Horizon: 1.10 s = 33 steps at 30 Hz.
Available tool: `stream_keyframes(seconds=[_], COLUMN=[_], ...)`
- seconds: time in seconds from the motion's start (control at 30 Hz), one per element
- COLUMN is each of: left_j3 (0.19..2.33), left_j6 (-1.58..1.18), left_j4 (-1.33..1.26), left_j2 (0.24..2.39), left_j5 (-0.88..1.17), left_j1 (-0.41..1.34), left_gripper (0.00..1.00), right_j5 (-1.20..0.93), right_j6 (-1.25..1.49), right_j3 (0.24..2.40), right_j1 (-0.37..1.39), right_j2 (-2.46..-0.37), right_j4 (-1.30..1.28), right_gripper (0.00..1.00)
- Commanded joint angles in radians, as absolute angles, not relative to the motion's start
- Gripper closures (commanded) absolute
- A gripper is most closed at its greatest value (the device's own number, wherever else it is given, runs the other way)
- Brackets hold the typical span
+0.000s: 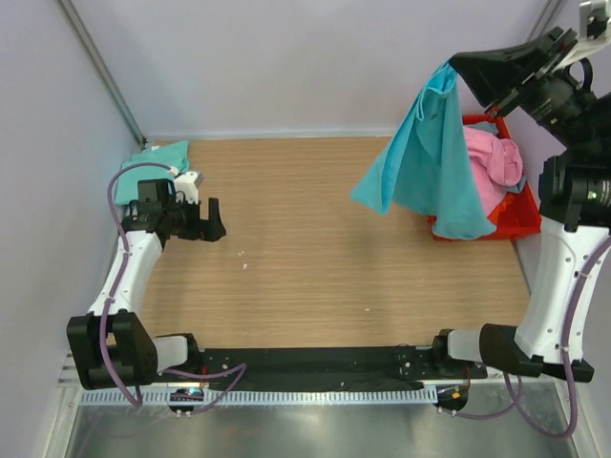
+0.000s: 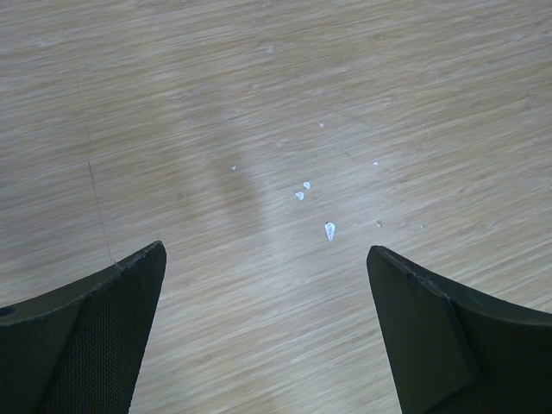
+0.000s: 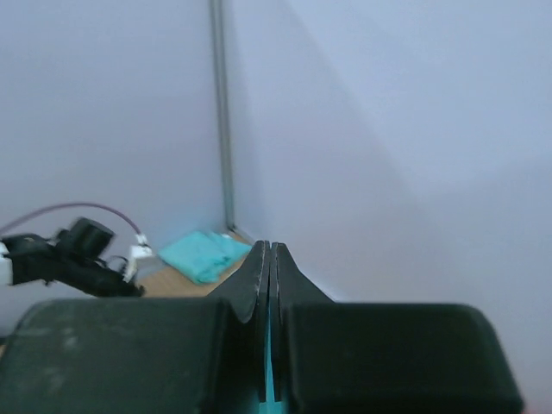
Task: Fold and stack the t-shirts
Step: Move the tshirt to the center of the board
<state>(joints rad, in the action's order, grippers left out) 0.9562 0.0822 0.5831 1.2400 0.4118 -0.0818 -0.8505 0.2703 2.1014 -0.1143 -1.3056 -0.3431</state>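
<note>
At the far right of the bench [image 1: 315, 267], raised high over the bin [image 1: 516, 224]:

1. Right gripper [image 3: 270, 254]: jaws pressed together, pinching the turquoise shirt [image 1: 430, 153] by one upper edge. A sliver of turquoise shows below the closed jaws in the wrist view.
2. Turquoise shirt: hanging free, long axis vertical, unfolded. Its lower part drapes across the front of the bin. One loose corner fans out left, toward the middle of the bench.
3. Pink shirt [image 1: 492, 157]: bunched inside the bin, partly hidden behind the turquoise one.
4. Mint shirt [image 1: 164, 156]: folded flat in the far left corner, just behind the left arm.
5. Left gripper [image 1: 215, 219]: jaws spread wide, holding nothing, low over bare wood at the left side. A few white flecks [image 2: 304, 190] lie beneath it.

Relation of note: the hanging shirt lies well apart from the left gripper, across the width of the bench to its right. Only the right arm has it. Judgement: laying it out calls for the right arm to carry it leftward over the bare wood, where the left gripper could meet the loose corner.
</note>
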Motion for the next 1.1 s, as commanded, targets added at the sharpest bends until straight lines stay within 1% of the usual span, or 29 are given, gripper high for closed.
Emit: stream_keyframes(seconds=[0.0, 0.03, 0.07, 0.1, 0.17, 0.27, 0.3, 0.37, 0.4, 0.43, 0.47, 0.5, 0.53, 0.57, 0.6, 0.67, 0.7, 0.77, 0.8, 0.87, 0.9, 0.93, 1.03, 1.07], left_j3=[0.948, 0.948, 0.948, 0.95, 0.95, 0.948, 0.948, 0.95, 0.953, 0.957, 0.962, 0.974, 0.98, 0.988, 1.003, 1.025, 1.051, 1.077, 1.098, 1.114, 1.124, 1.129, 1.149, 1.157], left_j6=[0.069, 0.063, 0.057, 0.051, 0.043, 0.041, 0.04, 0.037, 0.031, 0.028, 0.022, 0.015, 0.011, 0.005, -0.021, -0.031, -0.037, -0.034, -0.034, -0.038, -0.04, -0.044, -0.016, -0.006], left_j4=[0.537, 0.532, 0.522, 0.515, 0.502, 0.491, 0.488, 0.488, 0.485, 0.485, 0.485, 0.483, 0.48, 0.473, 0.465, 0.45, 0.448, 0.452, 0.453, 0.457, 0.463, 0.468, 0.514, 0.525], left_j2=[1.218, 1.219, 1.224, 1.226, 1.223, 1.21, 1.198, 1.187, 1.177, 1.174, 1.169, 1.164, 1.164, 1.163, 1.164, 1.181, 1.193, 1.225, 1.236, 1.273, 1.287, 1.301, 1.373, 1.393], left_j5=[0.414, 0.413, 0.407, 0.393, 0.379, 0.344, 0.339, 0.337, 0.342, 0.38, 0.408, 0.449, 0.528, 0.573, 0.61, 0.713, 0.733, 0.773, 0.781, 0.804, 0.824, 0.83, 0.815, 0.802], left_j1=[-0.089, -0.089, -0.089, -0.089, -0.089, -0.089, -0.089, -0.089, -0.087, -0.089, -0.089, -0.089, -0.089, -0.089, -0.086, -0.084, -0.083, -0.078, -0.077, -0.065, -0.06, -0.051, -0.009, 0.042], left_gripper=[0.0, 0.01, 0.0, 0.01, 0.0, 0.0, 0.01, 0.0, 0.01, 0.0, 0.01, 0.0, 0.0, 0.0, 0.0, 0.02, 0.03, 0.04, 0.04, 0.04, 0.03, 0.01, 0.0, 0.0], right_j5=[-1.022, -1.023, -1.022, -1.019, -1.014, -1.02, -1.022, -1.02, -1.013, -0.996, -0.974, -0.889, -0.835, -0.781, -0.744, -0.747, -0.752, -0.718, -0.68, -0.521, -0.479, -0.448, -0.321, -0.281], right_j6=[0.663, 0.722, 0.77, 0.817, 0.813, 0.883, 0.882, 0.841, 0.701, 0.595, 0.454, 0.333, 0.105, 0.037, 0.005, -0.066, -0.084, -0.144, -0.14, -0.146, -0.155, -0.17, -0.218, -0.225], right_j3=[2.161, 2.193, 2.206, 2.232, 2.241, 2.113, 2.008, 1.898, 1.817, 1.8, 1.787, 1.77, 1.773, 1.77, 1.743, 1.733, 1.729, 1.743, 1.729, 1.688, 1.622, 1.586, 1.479, 1.457], right_j1=[-0.143, -0.164, -0.172, -0.176, -0.176, -0.16, -0.15, -0.115, -0.098, -0.075, -0.024, 0.0, 0.058, 0.09, 0.145, 0.179, 0.204, 0.219, 0.215, 0.204, 0.198, 0.184, 0.167, 0.163], right_j2=[-1.402, -1.423, -1.442, -1.48, -1.508, -1.537, -1.543, -1.571, -1.584, -1.62, -1.643, -1.663, -1.684, -1.736, -1.752, -1.79, -1.795, -1.802, -1.793, -1.764, -1.729, -1.708, -1.638, -1.623], right_j4=[0.038, 0.164, 0.217, 0.248, 0.241, 0.301, 0.298, 0.252, 0.2, -0.016, -0.143, -0.257, -0.466, -0.535, -0.572, -0.659, -0.679, -0.773, -0.779, -0.762, -0.75, -0.723, -0.712, -0.71], right_gripper=[0.99, 0.99, 0.99, 0.99, 0.98, 0.99, 0.98, 0.99, 0.98, 0.98, 0.98, 0.98, 0.97, 0.91, 0.88, 0.83, 0.78, 0.64, 0.62, 0.59, 0.58, 0.57, 0.56, 0.55])
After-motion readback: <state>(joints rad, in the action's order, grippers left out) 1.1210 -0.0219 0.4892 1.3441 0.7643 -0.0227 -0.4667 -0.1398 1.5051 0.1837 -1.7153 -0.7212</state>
